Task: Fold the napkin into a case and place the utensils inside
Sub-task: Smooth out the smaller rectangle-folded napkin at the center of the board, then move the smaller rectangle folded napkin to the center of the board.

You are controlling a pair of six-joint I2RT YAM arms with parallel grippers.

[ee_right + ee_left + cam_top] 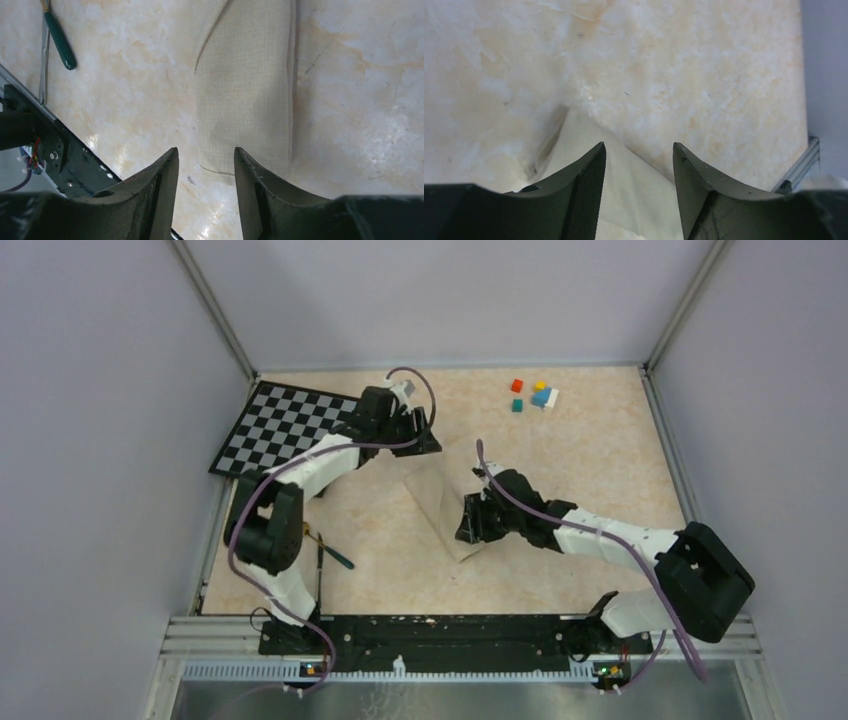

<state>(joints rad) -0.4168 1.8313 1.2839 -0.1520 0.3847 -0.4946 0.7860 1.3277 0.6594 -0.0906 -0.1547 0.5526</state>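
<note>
While each arm bends over the napkin (245, 90), left gripper (638, 150) and right gripper (205, 151) gape empty.

Checkerboard (281, 429) and coloured cubes (541, 397), well apart

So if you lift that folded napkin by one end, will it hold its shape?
Probably not: the napkin looks like thin woven cloth, so it should droop. Its folded layers lie loose, so they may slide open. It probably bunches if pushed.
</note>
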